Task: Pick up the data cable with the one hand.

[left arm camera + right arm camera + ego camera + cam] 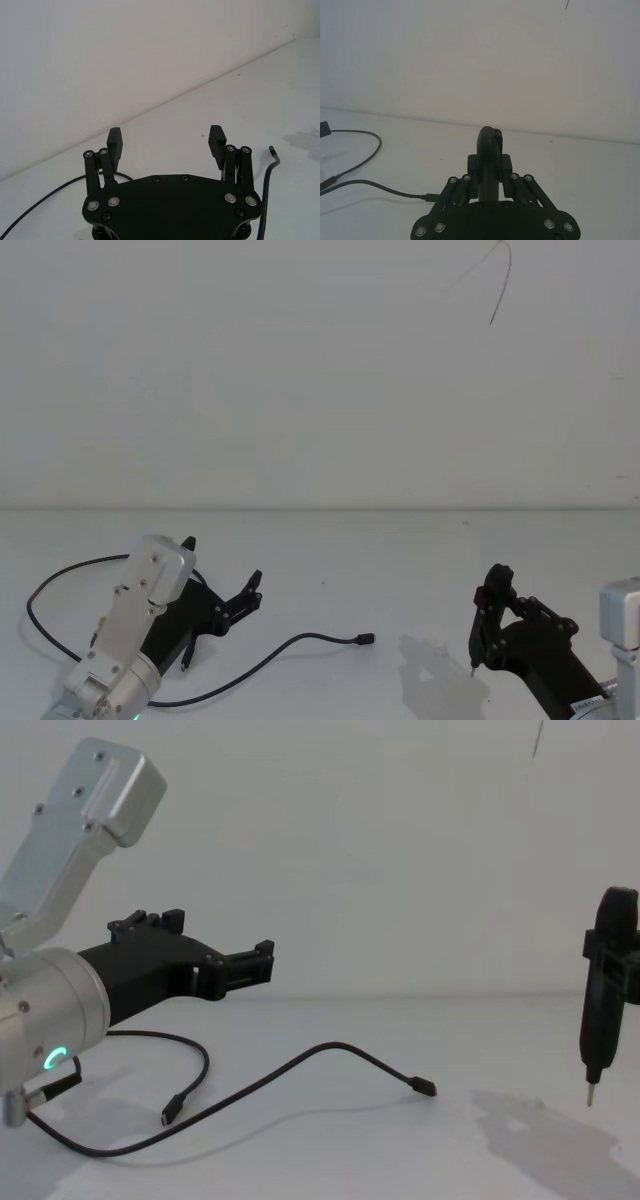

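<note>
Pickup not begun: the data cable (290,643) lies slack on the table (400,560), lower left, the wide-jawed left gripper (222,560) seemingly just above it, while the right gripper (492,615) clamps a pen-shaped tool (600,1010), lower right.

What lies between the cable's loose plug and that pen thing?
Nothing: in the chest view, bare table and a shadow separate the data cable's plug from the pen-shaped tool.
</note>
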